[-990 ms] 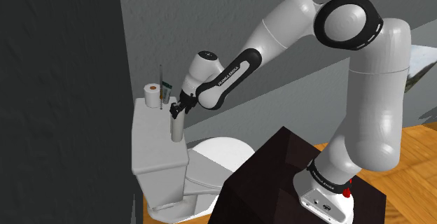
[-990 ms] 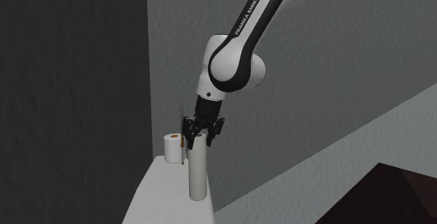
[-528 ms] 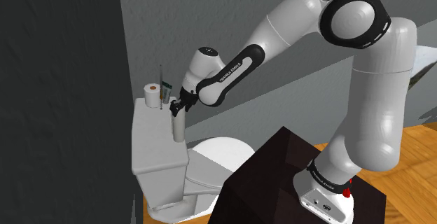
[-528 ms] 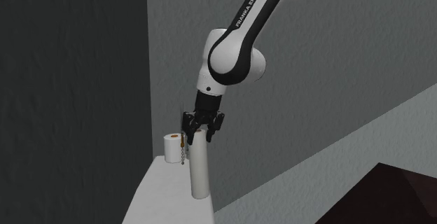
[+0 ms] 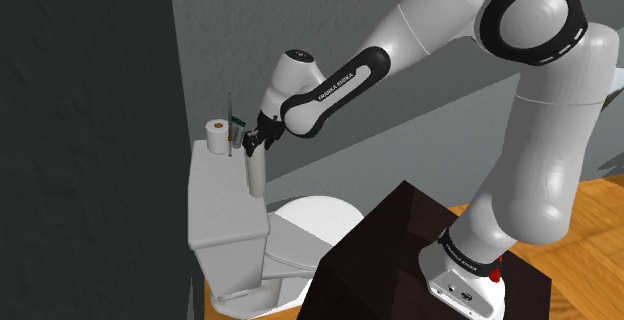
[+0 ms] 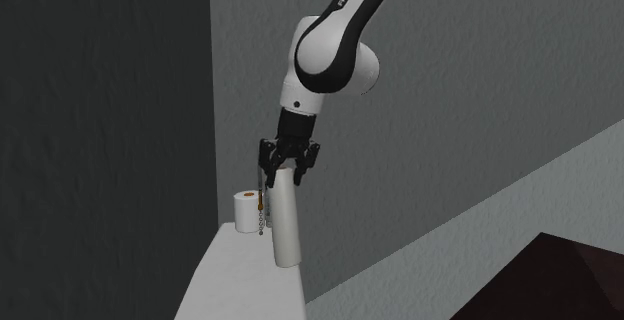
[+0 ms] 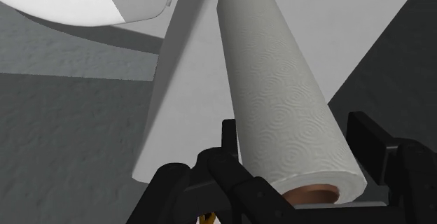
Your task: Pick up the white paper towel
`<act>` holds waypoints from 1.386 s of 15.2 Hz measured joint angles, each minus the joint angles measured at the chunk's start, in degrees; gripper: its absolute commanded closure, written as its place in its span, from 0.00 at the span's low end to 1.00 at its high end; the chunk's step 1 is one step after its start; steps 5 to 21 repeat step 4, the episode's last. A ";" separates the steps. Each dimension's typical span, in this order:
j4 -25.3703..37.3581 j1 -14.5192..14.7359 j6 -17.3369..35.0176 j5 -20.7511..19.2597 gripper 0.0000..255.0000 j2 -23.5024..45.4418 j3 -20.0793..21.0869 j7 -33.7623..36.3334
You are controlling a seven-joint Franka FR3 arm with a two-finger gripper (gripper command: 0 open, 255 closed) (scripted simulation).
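Over white toilet-tank lid (image 5: 212, 193) we log black claw (image 6: 289, 172) clamped on tall white embossed paper-towel roll (image 6: 285, 223), hanging lengthwise below.

This is a bathroom in a house. A white toilet (image 5: 300, 230) sits in a corner between grey walls (image 5: 330, 8). It has a round lid (image 5: 318, 213) and a boxy water tank (image 5: 222, 203) behind it. A small toilet paper roll (image 5: 216, 136) stands on top of the tank, at the back. The floor (image 5: 600, 226) is made of brown wooden boards, like in a home.
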 measured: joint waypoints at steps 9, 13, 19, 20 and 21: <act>-0.07 -0.61 -2.05 0.83 1.00 -2.15 0.55 -0.77; -0.07 -0.61 -2.05 0.83 1.00 -2.15 0.55 -0.77; -0.07 -0.61 -2.05 0.83 1.00 -2.15 0.55 -0.77; -0.07 -0.61 -2.05 0.83 1.00 -2.15 0.55 -0.77; -0.07 -0.61 -2.05 0.83 1.00 -2.15 0.55 -0.77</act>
